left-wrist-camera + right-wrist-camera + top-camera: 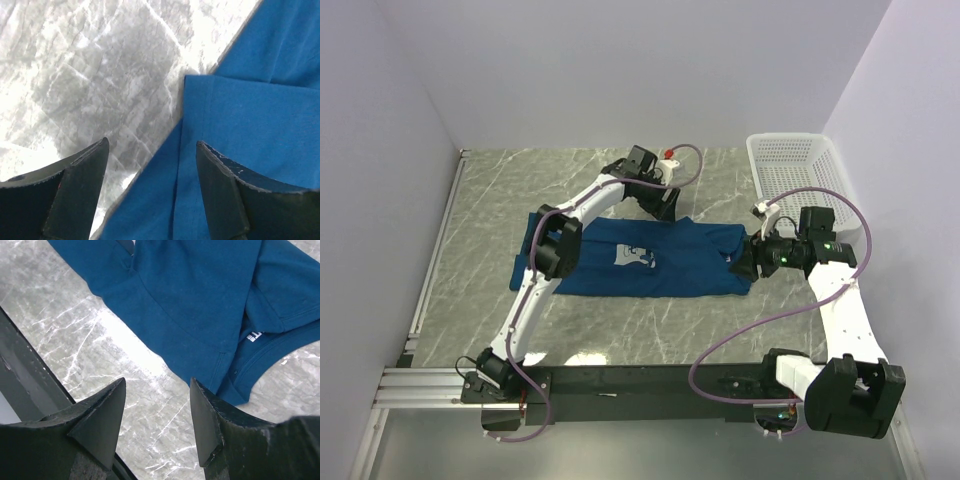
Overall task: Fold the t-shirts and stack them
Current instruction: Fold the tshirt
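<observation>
A dark blue t-shirt (pixel 670 265) with a small white print (pixel 635 257) lies partly folded on the marble table (pixel 500 200). My left gripper (pixel 665 208) is open and empty, low over the shirt's far edge. In the left wrist view its jaws (pixel 152 145) straddle a folded hem of the shirt (pixel 250 125) and bare marble. My right gripper (pixel 745 262) is open and empty at the shirt's right end. In the right wrist view it (pixel 157 385) hovers over marble just short of the shirt (pixel 200 290), whose collar and label (pixel 254 335) show.
A white plastic mesh basket (pixel 795 175) stands at the back right corner. White walls close in the table at the left, back and right. The dark rail at the table's near edge (pixel 650 385) also shows in the right wrist view (pixel 20 365).
</observation>
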Motion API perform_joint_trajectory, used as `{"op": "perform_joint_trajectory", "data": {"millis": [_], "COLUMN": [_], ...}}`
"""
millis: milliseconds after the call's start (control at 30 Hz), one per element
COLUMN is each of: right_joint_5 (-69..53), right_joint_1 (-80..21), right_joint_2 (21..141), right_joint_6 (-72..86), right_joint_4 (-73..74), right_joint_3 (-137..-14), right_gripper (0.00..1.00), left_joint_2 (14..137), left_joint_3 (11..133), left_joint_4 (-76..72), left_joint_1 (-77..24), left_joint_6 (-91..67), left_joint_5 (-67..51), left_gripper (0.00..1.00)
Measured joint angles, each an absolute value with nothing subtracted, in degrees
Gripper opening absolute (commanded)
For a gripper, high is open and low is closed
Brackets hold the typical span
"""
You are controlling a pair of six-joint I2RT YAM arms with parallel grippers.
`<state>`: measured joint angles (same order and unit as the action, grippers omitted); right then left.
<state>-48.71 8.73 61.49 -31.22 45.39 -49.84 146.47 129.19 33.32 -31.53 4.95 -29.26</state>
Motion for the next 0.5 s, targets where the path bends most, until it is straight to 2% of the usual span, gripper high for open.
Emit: {"op": "perform_joint_trajectory", "data": {"millis": [300, 500], "right_joint_5": [-49.21, -49.21], "right_joint_1": [9.15, 9.23], "right_joint_2": [61.49, 61.52], "right_joint_6": [-31.38, -31.38], "right_joint_4": [45.67, 45.69], "right_joint_3": [-49.84, -49.84], "right_gripper": [0.61, 0.61], "left_joint_2": [147.57, 147.57], "left_joint_3": [129.62, 129.19], "left_joint_4": [34.04, 34.37], "left_joint_1": [-32.29, -32.73], "left_joint_6": [7.22, 7.94], "left_joint_5": [-35.59, -37.39], "left_gripper": [0.69, 0.57]}}
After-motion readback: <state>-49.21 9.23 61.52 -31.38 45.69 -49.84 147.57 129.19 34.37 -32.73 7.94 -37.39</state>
